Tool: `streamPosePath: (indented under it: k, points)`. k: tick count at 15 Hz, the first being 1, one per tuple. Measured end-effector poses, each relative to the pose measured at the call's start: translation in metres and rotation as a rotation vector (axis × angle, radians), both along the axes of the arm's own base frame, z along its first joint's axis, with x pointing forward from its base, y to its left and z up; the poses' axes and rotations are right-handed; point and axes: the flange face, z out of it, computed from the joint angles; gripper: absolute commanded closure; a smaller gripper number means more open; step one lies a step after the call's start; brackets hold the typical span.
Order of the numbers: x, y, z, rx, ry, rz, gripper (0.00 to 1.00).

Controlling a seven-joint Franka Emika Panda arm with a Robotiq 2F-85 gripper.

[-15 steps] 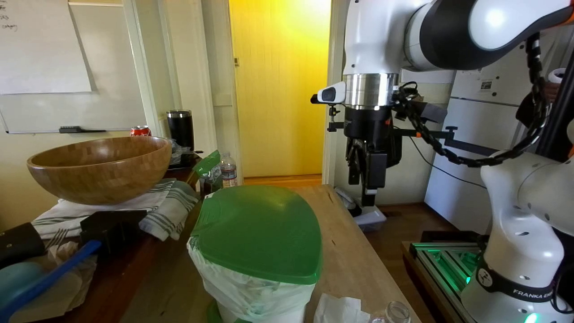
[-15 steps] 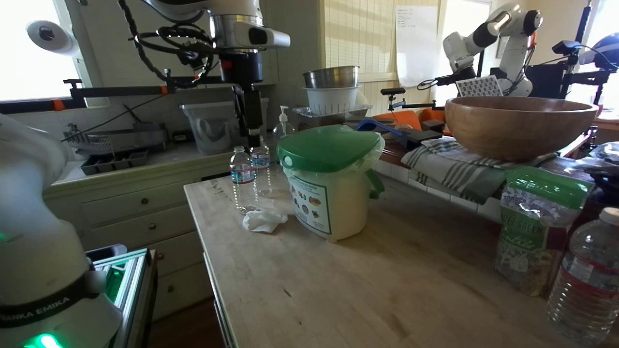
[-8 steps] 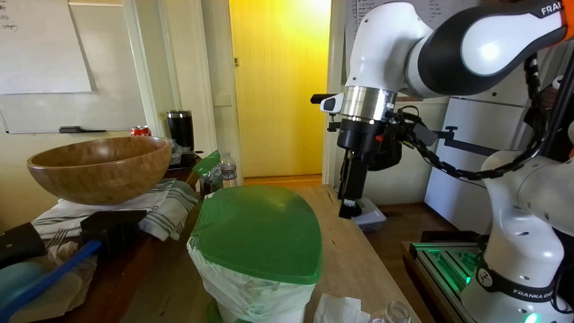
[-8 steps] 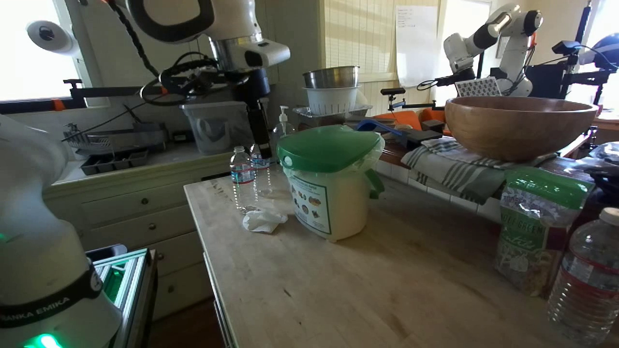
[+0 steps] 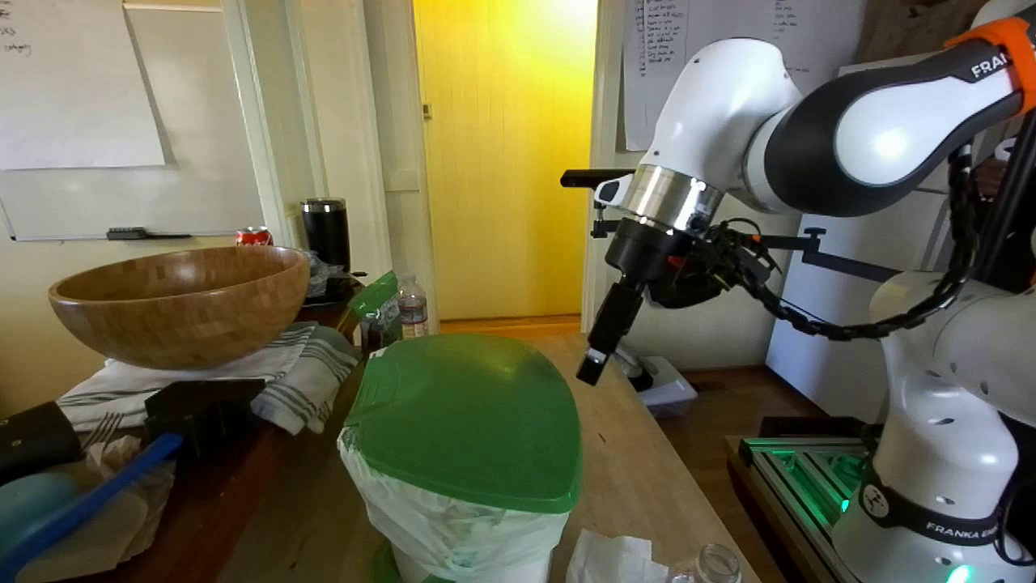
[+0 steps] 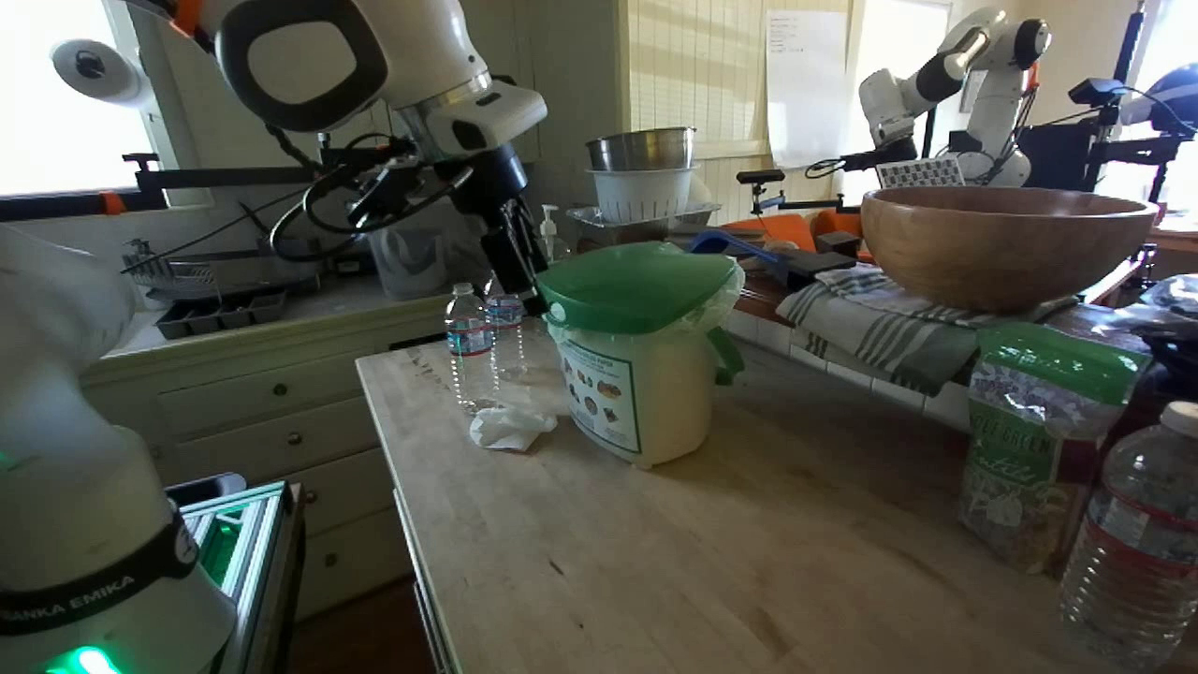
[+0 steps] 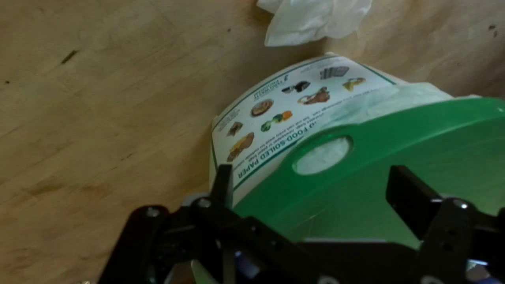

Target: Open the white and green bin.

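The white and green bin (image 6: 688,398) stands upright on the wooden table, its glossy green lid (image 5: 469,421) lying down over a crinkled bag liner (image 5: 453,518). Tilted, my gripper (image 5: 593,374) has its fingertips beside the lid's edge; in an exterior view the gripper (image 6: 535,301) overlaps that edge, and contact cannot be judged. From the wrist, the open gripper (image 7: 312,173) has its fingers wide apart, with the lid's front rim and oval hole seen between and beyond them. Nothing is held. The printed label (image 7: 276,106) faces the table's near side there.
Two water bottles (image 6: 468,337) and a crumpled napkin (image 6: 510,428) are close to the bin. A wooden bowl (image 5: 178,308) rests on a striped towel (image 6: 889,328) on the counter. A snack bag (image 6: 1039,449) and another bottle (image 6: 1137,543) stand at the table's other end.
The arm has come down and the wrist has tilted, swinging the fingertips toward the bin's lid. The bin and its lid have not moved.
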Motion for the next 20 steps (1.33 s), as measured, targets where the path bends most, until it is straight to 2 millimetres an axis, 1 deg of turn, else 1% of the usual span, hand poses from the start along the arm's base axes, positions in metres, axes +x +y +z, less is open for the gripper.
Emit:
streamPosePath:
  k: [3, 11, 16, 20]
  points:
    - [0.004, -0.003, 0.007, 0.016, -0.048, -0.028, 0.0]
    - [0.003, -0.014, 0.005, 0.12, -0.043, -0.115, 0.0]
    - [0.005, -0.021, -0.003, 0.169, -0.021, -0.162, 0.0]
    - [0.009, -0.025, -0.017, 0.197, 0.013, -0.188, 0.0]
